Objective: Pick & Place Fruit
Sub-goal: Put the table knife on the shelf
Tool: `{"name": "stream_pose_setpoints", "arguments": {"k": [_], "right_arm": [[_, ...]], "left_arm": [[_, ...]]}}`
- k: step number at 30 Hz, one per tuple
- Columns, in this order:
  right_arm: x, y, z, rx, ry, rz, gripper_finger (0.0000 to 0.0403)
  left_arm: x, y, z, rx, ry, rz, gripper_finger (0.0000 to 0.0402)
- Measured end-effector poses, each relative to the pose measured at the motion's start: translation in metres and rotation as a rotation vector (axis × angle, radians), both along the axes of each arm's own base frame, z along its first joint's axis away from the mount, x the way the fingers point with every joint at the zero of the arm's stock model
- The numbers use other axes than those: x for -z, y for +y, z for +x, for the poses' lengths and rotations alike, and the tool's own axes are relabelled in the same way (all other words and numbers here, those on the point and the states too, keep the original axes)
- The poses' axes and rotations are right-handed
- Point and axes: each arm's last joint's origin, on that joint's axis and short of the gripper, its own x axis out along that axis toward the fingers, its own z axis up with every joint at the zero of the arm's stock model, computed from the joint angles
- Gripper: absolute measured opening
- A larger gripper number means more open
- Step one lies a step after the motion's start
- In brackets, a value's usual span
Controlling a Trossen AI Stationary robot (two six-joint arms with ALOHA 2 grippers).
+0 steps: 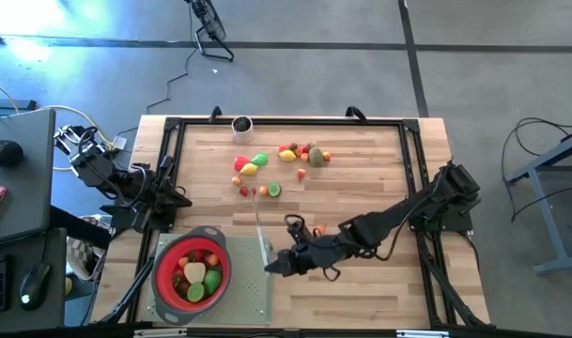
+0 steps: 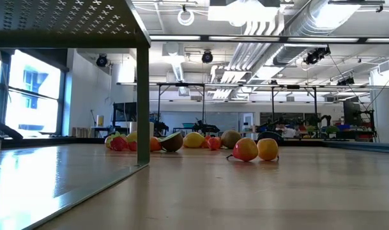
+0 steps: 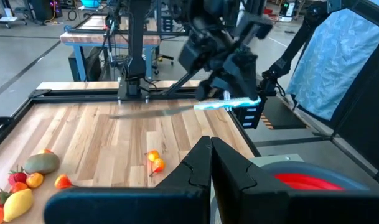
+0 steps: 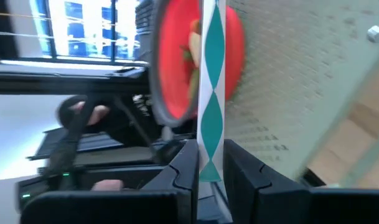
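Our right gripper [image 1: 274, 267] grips a slim teal-and-white strip just beside the red strainer [image 1: 163, 282] at the counter's near-left corner. The loose fruit [image 1: 300, 155] lies toward the far edge, behind it. Our left gripper [image 1: 177, 199], clenched empty at the left edge, looks nearer.
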Motion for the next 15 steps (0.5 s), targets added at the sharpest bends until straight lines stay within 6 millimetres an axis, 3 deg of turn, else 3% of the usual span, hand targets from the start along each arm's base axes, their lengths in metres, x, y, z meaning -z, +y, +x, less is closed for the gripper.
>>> {"name": "stream_pose_setpoints", "arguments": {"k": [15], "right_arm": [[0.035,0.026,0.009,-0.087,0.087,0.055,0.0041]], "left_arm": [[-0.001,0.000,0.000,-0.001,-0.008,-0.011,0.0001]]}}
